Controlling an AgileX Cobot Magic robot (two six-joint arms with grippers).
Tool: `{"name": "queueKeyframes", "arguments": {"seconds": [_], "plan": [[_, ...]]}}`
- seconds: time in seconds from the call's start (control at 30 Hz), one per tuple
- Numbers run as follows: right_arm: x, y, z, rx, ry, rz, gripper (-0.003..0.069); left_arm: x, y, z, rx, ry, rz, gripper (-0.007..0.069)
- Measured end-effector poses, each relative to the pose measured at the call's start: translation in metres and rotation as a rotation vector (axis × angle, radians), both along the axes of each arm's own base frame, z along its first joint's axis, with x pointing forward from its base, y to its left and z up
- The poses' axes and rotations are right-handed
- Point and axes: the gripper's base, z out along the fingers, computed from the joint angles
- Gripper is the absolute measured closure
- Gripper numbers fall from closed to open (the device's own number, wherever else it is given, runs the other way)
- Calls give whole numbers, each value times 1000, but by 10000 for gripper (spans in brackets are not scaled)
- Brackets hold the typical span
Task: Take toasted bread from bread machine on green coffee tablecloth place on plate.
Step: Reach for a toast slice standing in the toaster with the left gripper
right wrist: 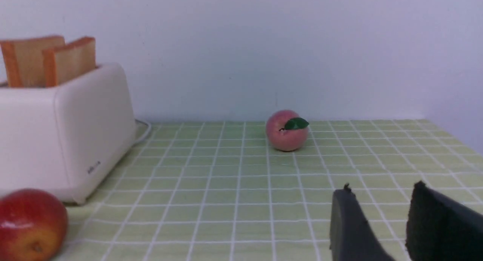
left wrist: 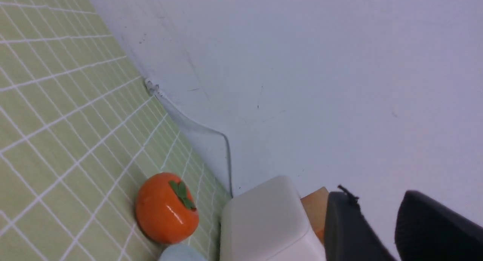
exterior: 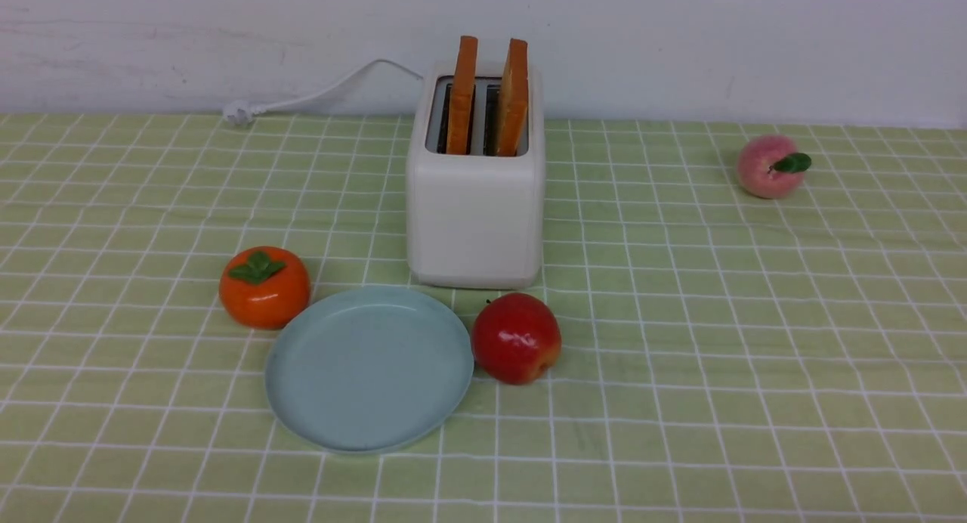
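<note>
Standing in one bread machine (exterior: pixel 474 221) — two toasted bread slices (exterior: pixel 462 96) (exterior: pixel 514 98) — one plate (exterior: pixel 369 368).

Your left gripper (left wrist: pixel 377 196) shows in its wrist camera only as two dark fingers (left wrist: pixel 347 227) reaching in from one corner. They stand apart with a clear gap between them, and nothing sits in that gap. One finger shows a finely textured inner face; the other has a small frayed tuft at its tip. The left wrist is rolled well to one side, so its view comes out slanted.

Your right gripper (right wrist: pixel 382 187) looks much the same: two dark fingers (right wrist: pixel 351 227), parted, the space between them bare. The right wrist is held level and low, pointing forward. Only the fingers of each arm can be seen.
</note>
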Motion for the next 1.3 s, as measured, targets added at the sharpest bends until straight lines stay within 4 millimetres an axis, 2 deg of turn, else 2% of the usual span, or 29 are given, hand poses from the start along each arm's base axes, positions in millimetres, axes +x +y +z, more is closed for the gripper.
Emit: {"name": "queueKeyframes", "arguments": {"seconds": [0.03, 0.07, 0.13, 0.3, 0.4, 0.43, 0.47, 0.5, 0.53, 0.6, 0.67, 0.83, 0.87, 0.9, 1.0, 1.1, 1.27, 1.3], "plan": [[0, 0, 0, 11, 0, 1, 419, 0, 0, 0, 0, 2, -1, 460], [0, 0, 0, 53, -3, 6, 419, 0, -2, -2, 32, 27, -16, 541], [0, 1, 2, 111, -20, 20, 419, 0, -5, 1, 81, 57, -41, 634], [-1, 3, 6, 226, -60, 55, 428, -4, -8, 20, 229, 51, -53, 638], [-1, 4, 10, 353, -93, 94, 477, -4, -8, 46, 310, 39, -44, 638], [-1, 4, 10, 362, -93, 96, 477, -4, -8, 47, 311, 40, -43, 638], [-2, 4, 15, 405, -87, 96, 526, 1, -8, 56, 333, 59, -42, 638], [-2, 4, 16, 398, -88, 95, 531, 1, -8, 59, 337, 57, -41, 638], [0, 3, 29, 415, -74, 91, 582, 10, -8, 67, 380, 96, -40, 638], [4, 4, 45, 377, -47, 96, 637, 21, -8, 77, 428, 137, -41, 638], [12, 7, 60, 358, -14, 123, 659, 31, -8, 87, 472, 167, -42, 638], [45, 22, 83, 277, 134, 233, 658, 64, -8, 107, 595, 246, -50, 638], [46, 23, 83, 256, 139, 241, 657, 65, -8, 108, 596, 248, -50, 638], [58, 32, 89, 232, 187, 298, 655, 74, -8, 113, 620, 256, -56, 638], [72, 45, 97, 185, 249, 396, 653, 83, -14, 118, 633, 226, -87, 638], [80, 55, 108, 170, 286, 486, 651, 92, -28, 122, 649, 152, -154, 638], [84, 61, 120, 144, 279, 544, 648, 111, -84, 120, 685, -56, -367, 638], [84, 61, 120, 143, 278, 546, 648, 113, -88, 118, 688, -57, -385, 638]]}}
